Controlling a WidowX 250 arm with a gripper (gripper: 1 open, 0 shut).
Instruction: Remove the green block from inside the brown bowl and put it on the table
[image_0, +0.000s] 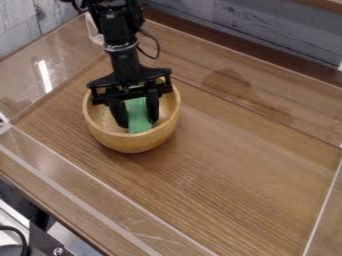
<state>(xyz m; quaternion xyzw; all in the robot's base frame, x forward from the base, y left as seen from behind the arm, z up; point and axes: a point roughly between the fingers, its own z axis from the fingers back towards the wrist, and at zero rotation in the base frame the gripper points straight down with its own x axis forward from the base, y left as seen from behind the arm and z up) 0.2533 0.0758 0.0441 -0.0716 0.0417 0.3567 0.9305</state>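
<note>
Black gripper (136, 98) closed on the green block (138, 115), inside the brown bowl (131, 137) (a round one), on the table (221, 160).

You see the scene in moderate, soft light, neither very bright nor dark. On the desk (234, 160) you can find a pale, washed sheen toward the upper left, and a thin bright glare runs along its lower left border. The right part looks more even and warm. Inside the bowl (131, 143), you notice darker shading near the black tool (130, 100), where small details are difficult to separate. The picture is small and a little soft, so fine edges look blurred to you.
</note>
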